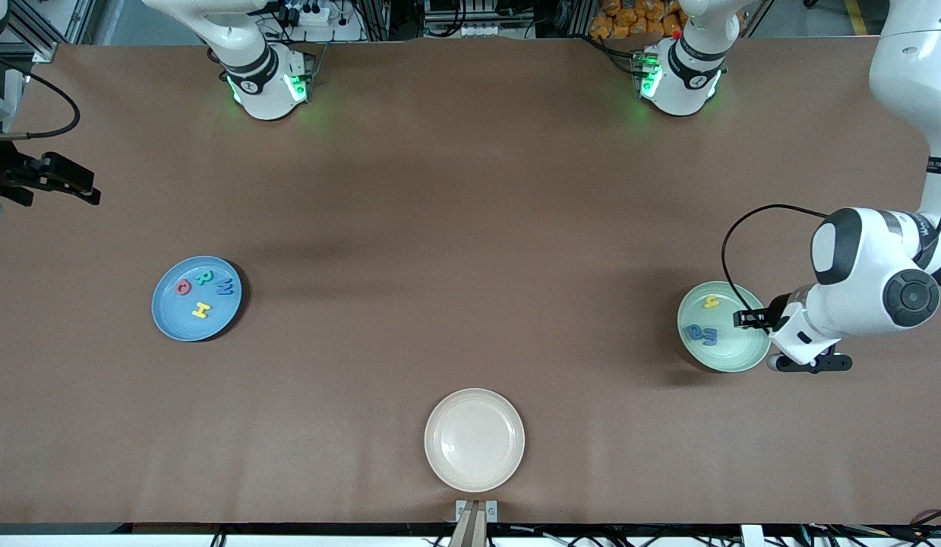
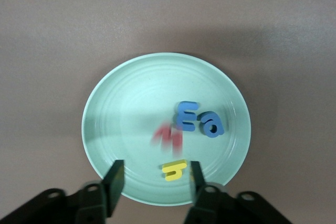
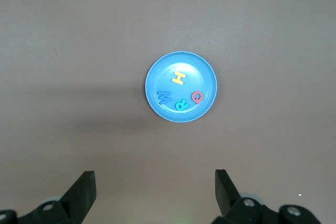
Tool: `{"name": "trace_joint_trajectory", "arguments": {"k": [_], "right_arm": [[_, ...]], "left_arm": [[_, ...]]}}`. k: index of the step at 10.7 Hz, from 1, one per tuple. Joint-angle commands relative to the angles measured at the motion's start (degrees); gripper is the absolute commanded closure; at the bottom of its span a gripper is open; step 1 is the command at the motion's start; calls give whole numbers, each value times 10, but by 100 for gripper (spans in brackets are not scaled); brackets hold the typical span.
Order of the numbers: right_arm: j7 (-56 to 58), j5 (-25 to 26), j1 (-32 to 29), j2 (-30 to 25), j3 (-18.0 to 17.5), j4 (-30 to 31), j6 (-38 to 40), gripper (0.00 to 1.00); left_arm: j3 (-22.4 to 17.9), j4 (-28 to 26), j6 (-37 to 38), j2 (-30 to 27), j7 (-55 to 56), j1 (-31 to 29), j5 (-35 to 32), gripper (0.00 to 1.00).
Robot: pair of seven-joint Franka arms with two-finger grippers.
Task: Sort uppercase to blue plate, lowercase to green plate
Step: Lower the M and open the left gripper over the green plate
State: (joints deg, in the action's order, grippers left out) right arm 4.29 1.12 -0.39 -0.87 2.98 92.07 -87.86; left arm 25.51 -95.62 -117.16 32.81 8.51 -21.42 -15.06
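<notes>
Blue plate holds W, R, Q, H.

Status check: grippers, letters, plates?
Left gripper open over green plate, red m dropping in. Right gripper open, waiting. Uppercase on blue plate. Nothing obstructing.

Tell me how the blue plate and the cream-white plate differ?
The blue plate is sky blue and holds four foam letters: a blue W, green R, red Q and yellow H. The cream-white plate holds nothing. The blue plate lies toward the right arm's end of the table; the cream-white plate sits mid-table, nearer the front camera. Both are round, shallow and look about the same size.
</notes>
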Motion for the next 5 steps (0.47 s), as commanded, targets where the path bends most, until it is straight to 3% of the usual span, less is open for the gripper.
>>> {"name": "trace_joint_trajectory", "arguments": {"k": [1,5], "right_arm": [[7,-1,1,-12,-3,7,-2,0],[7,-1,5,-12,-3,8,-2,0]], "left_arm": [[0,-7,0,-22,12,8,-23,0],[2,5,39,-99,-3,8,-41,0]]}}
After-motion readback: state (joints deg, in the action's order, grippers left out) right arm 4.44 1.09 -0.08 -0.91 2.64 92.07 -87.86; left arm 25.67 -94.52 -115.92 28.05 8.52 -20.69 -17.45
